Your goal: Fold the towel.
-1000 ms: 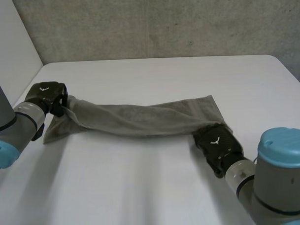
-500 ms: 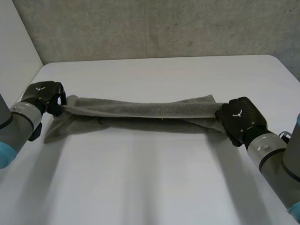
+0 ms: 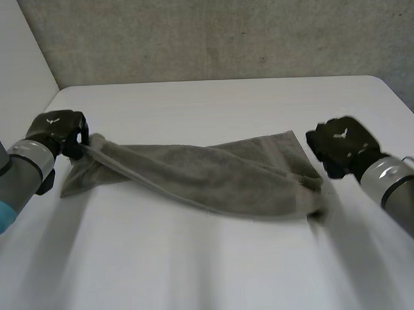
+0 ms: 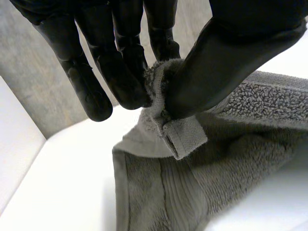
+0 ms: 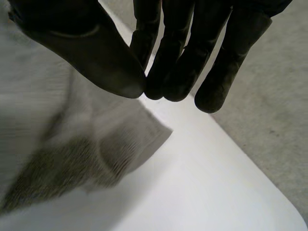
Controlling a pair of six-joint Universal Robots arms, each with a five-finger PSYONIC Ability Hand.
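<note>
Black thumb and fingers of the left hand (image 3: 56, 130) are closed on the left end of the towel (image 3: 221, 175). In the left wrist view the thumb (image 4: 226, 67) presses a hemmed corner against the fingers (image 4: 120, 72), and the cloth hangs from that pinch down to the table (image 3: 218, 270). From there the grey terry runs right across the middle of the table as a loose, half-rolled band. A flap lies flat just under the left hand, and the right end is heaped and rumpled.

The right hand (image 3: 341, 145) sits just right of that heap, at its far side, and appears to be off the cloth. In its own wrist view the thumb tip meets the fingertips with no cloth showing between them, and the towel lies below and beside the hand, so it is closed on nothing.

My reading is that the first fold is in hand but only half held, since one corner is gripped and the other end lies slack. The next move probably calls for the right hand to spread, come down on the matching right corner and pinch it. Both hands could then draw the edge taut and lay it over evenly, because pulling from the left alone would likely drag the band into a twist.

Counted: one towel, two hands, one table.
</note>
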